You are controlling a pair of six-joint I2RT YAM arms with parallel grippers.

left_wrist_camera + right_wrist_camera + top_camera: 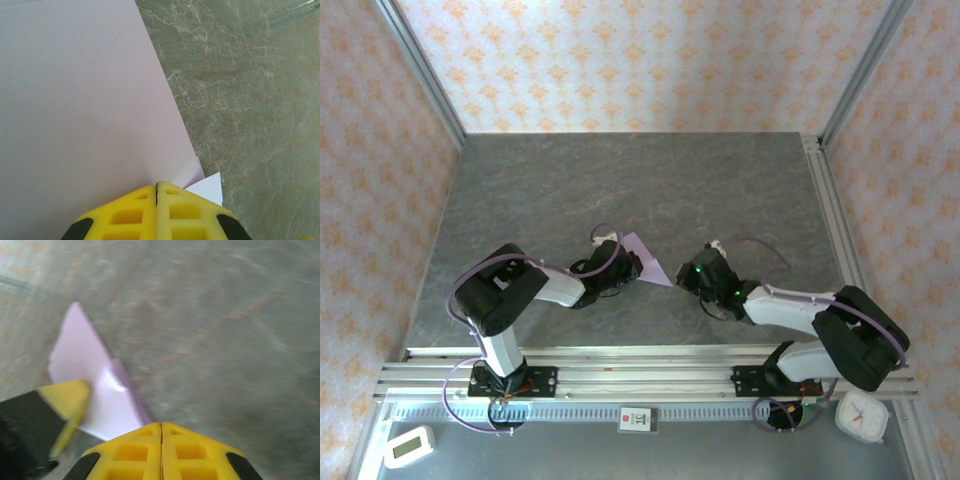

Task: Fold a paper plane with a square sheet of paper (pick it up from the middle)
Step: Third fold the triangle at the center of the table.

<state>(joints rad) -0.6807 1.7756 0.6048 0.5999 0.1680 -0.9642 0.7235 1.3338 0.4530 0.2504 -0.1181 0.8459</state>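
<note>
L claw [157,192]: both yellow fingers pressed tip to tip, no gap, clenched; tips sit at the near edge of the lilac sheet [75,100]; can't tell if an edge is nipped between them or just pushed flat; sheet spreads ahead & to the left of this claw, its straight edge running away & slightly leftward; a small white corner [207,189] pokes out just right of the tips; bare grey-green marbled table [250,100] lies ahead-right.

R claw [161,432]: fingers clamped together, nothing visible between them; wrist view is blurred; sheet lies ahead-left of its tips, folded to a pointed shape w/ a raised layer along the right edge; nearest corner ends just left of the tips, can't tell if touching; the L claw's yellow finger [67,395] overlaps the sheet's left side.

From above: sheet reads as a small lilac triangle between the two claws; L claw over its left part; R claw just right of it; both arms bent inward.
</note>
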